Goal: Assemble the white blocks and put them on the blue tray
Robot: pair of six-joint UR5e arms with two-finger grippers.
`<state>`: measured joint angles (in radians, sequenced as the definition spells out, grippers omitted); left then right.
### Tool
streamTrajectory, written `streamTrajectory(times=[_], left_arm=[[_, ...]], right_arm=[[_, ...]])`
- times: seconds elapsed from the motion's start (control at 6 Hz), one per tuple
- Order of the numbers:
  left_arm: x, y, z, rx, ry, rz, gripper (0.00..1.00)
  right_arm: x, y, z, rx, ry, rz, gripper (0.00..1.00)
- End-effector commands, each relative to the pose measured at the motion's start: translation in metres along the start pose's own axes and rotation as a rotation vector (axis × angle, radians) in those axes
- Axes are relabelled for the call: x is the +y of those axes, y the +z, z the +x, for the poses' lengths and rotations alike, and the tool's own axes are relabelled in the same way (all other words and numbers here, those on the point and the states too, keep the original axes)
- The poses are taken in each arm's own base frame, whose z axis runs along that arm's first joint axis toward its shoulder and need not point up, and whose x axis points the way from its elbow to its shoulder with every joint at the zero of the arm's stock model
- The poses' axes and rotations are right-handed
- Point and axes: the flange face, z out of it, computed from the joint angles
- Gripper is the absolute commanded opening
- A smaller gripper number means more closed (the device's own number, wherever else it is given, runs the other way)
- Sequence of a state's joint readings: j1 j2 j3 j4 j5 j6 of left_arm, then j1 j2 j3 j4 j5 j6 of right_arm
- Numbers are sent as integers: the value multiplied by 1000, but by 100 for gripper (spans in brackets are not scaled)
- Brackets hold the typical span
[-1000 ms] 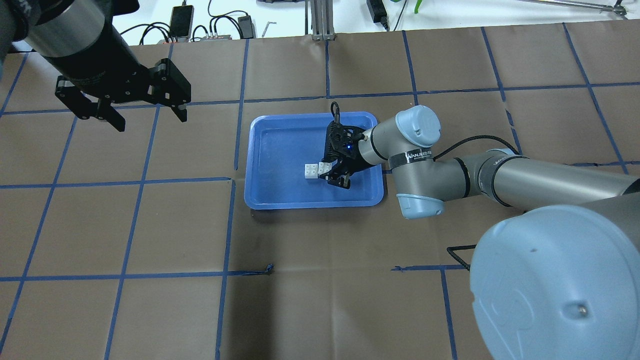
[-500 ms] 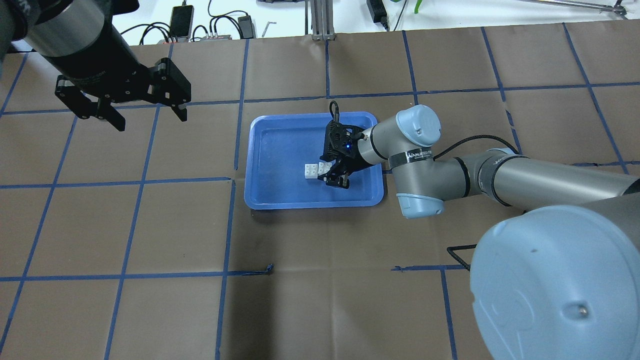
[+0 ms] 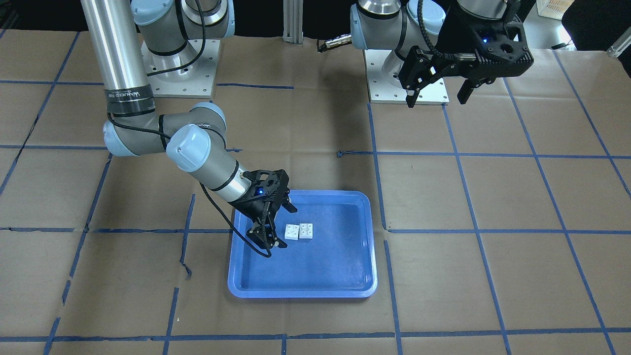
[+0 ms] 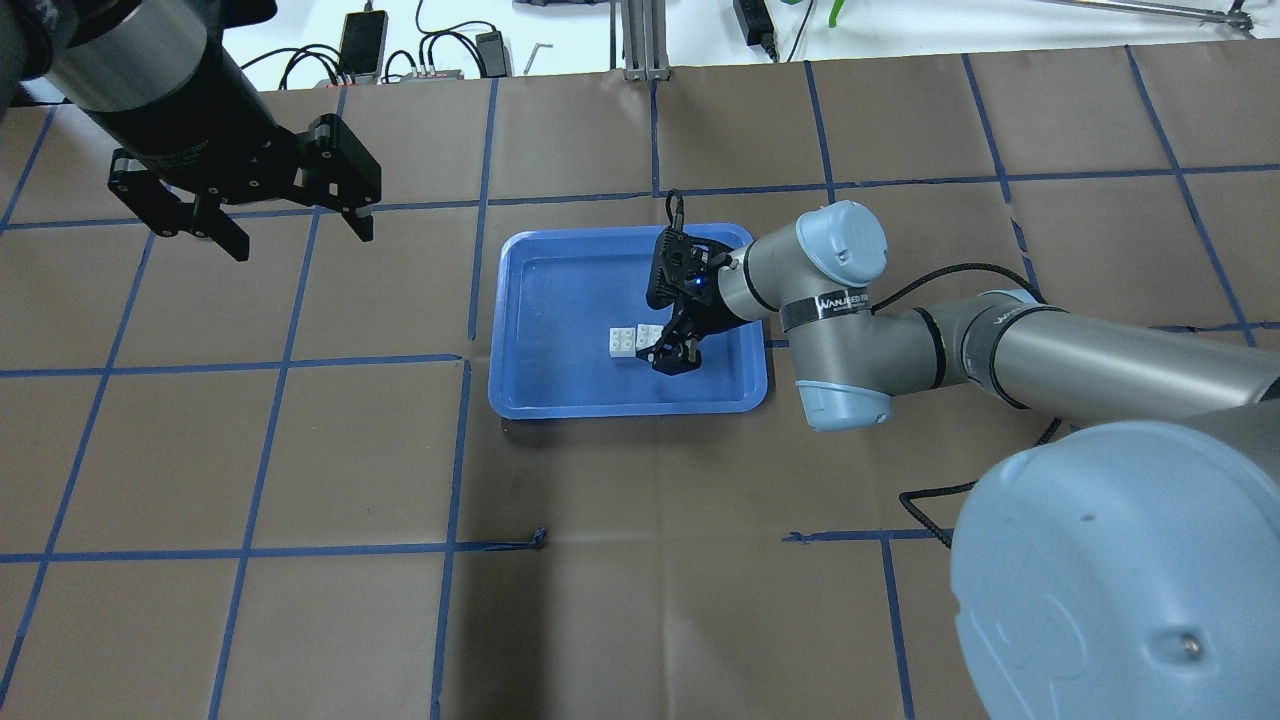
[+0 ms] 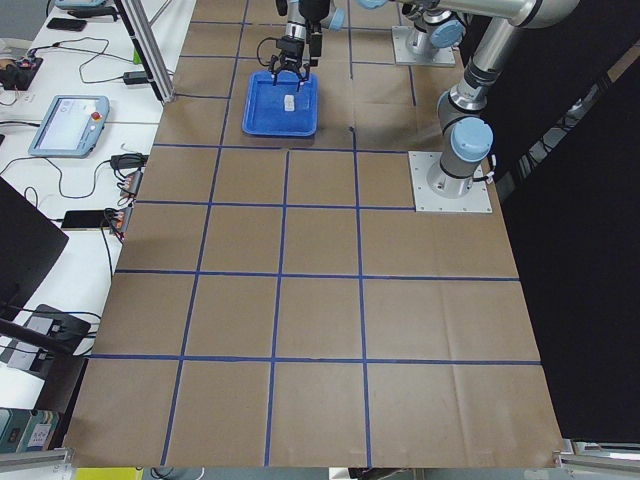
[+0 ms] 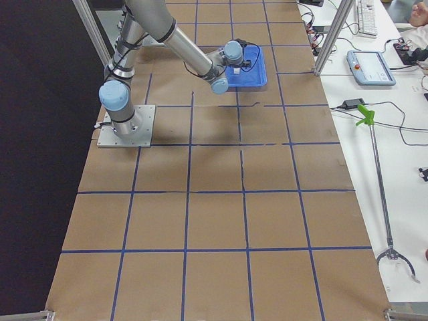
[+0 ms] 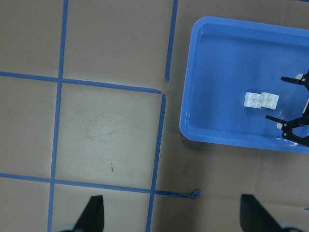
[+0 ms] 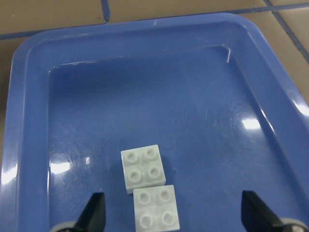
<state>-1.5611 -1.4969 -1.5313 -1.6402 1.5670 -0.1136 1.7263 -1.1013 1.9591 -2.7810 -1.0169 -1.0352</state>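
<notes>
white blocks are in the blue tray, about mid-floor, a touch toward 6 o'clock in the overhead view. Both sit flat on the tray floor, studs up, side by side and touching, staggered rather than flush. All eight studs are exposed in the right wrist view, so neither sits on top of the other. Can't tell if they're actually locked together or just butted up.

right gripper is just beside them at their 3 o'clock in the overhead view, low over the tray and tilted. Jaws are spread wide, nothing held. In its own wrist view the fingers show at 7 and 5 o'clock of the frame. The blocks lie between them, closer to the 7 o'clock one, touching neither. From across the table there's bare blue floor between the nearest block and the fingertips.

right arm comes in from 4 o'clock, its wrist hanging over the tray's 3 o'clock rim.

left gripper is well apart, at 10 o'clock from the tray, up off the table. Jaws apart, empty. Its wrist view looks straight down, with the tray and blocks at 2 o'clock of the frame.

table is brown paper with a blue tape grid.
</notes>
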Motion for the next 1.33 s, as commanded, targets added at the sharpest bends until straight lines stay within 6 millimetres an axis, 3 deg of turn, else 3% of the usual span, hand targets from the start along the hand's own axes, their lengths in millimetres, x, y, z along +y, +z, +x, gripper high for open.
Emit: streamTrajectory(times=[0.0,0.5,0.83,1.17], left_arm=[[0,-1,0,0,1,2,99],[-1,1,1,1,5,-3,99],[2,-4,3,5,13,8,99],[-1,3,10,21,14,-7,99]], right_arm=[[-8,-50,2,46,153,-131,100],[5,-136,18,105,494,-332,100],[-5,-214,34,170,757,-531,100],[-36,-272,35,276,1064,-615,100]])
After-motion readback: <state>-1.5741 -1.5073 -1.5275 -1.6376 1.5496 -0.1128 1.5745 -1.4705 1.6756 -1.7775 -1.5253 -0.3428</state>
